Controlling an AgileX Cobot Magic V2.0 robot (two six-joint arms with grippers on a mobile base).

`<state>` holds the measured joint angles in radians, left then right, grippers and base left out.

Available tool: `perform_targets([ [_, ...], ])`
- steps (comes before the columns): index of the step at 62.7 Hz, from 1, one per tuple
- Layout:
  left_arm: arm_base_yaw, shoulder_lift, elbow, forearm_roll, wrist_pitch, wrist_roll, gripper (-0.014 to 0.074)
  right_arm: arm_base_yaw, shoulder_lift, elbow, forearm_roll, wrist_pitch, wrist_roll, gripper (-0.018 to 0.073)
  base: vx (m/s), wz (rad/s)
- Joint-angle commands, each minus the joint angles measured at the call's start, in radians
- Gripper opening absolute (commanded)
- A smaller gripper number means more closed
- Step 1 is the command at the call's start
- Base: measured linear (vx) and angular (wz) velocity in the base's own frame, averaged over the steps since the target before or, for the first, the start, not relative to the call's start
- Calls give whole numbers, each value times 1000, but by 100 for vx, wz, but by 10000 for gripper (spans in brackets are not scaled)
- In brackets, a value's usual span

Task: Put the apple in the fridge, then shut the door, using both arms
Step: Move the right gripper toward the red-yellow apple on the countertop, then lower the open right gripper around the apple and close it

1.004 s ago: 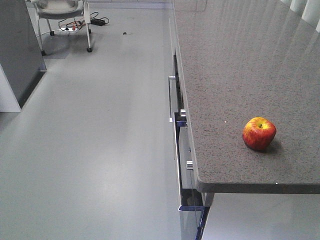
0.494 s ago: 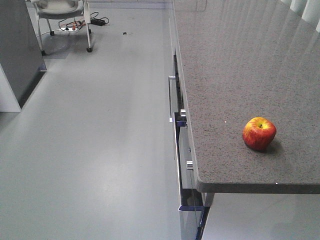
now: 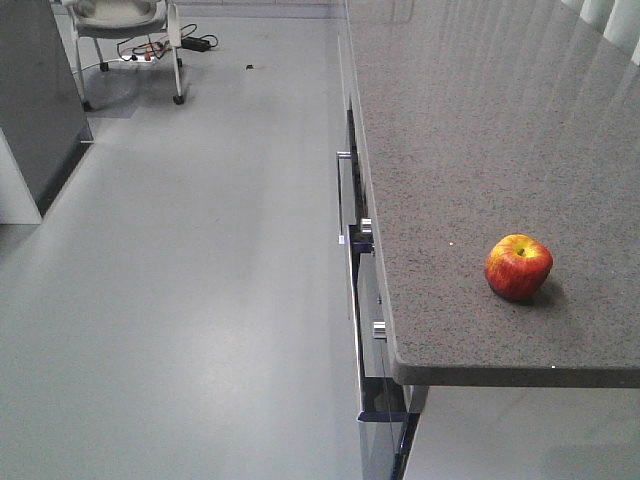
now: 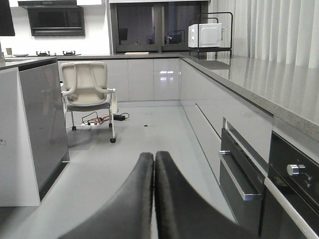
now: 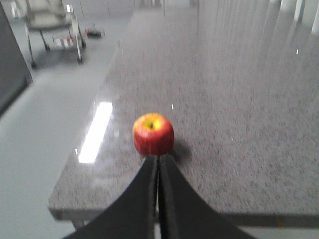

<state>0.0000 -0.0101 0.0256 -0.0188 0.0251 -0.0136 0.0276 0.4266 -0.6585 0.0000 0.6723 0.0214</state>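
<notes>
The apple (image 3: 518,267), red streaked with yellow, stands stem up on the grey stone counter (image 3: 470,120), near its front edge. In the right wrist view the apple (image 5: 153,134) sits just beyond the tips of my right gripper (image 5: 158,159), which is shut and holds nothing. My left gripper (image 4: 154,157) is shut and empty too, hanging over the grey floor and pointing down the kitchen aisle. Neither arm shows in the exterior view. The fridge and its door are out of view.
Drawer fronts with metal handles (image 3: 345,190) line the counter's left side. A dark grey cabinet block (image 3: 35,100) stands at the far left of the aisle. An office chair (image 3: 125,20) and floor cables (image 3: 160,48) lie farther back. A white microwave (image 4: 204,35) sits on the far counter.
</notes>
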Motion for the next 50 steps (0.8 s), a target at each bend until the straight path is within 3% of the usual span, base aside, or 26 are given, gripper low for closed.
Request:
perform_targets([
  [1, 0, -17, 21, -7, -71, -3, -6, -4, 94, -93, 28, 30, -73, 31, 0, 0],
  [9, 0, -17, 21, -7, -71, -3, -6, -4, 195, -145, 115, 48, -201, 136, 0, 0],
  [18, 0, -17, 21, -7, -71, -3, -6, -4, 295, -179, 222, 43, -311, 355, 0, 0],
  [33, 0, -17, 21, -7, -71, -3, -6, -4, 480, -230, 249, 46, -373, 666, 0, 0],
  [40, 0, -17, 21, -7, -71, -3, -6, -4, 576, -263, 248, 46, -374, 713, 0, 0],
  [50, 0, -17, 21, -7, -71, -3, -6, -4, 711, -328, 224, 42, -374, 704, 0, 0],
])
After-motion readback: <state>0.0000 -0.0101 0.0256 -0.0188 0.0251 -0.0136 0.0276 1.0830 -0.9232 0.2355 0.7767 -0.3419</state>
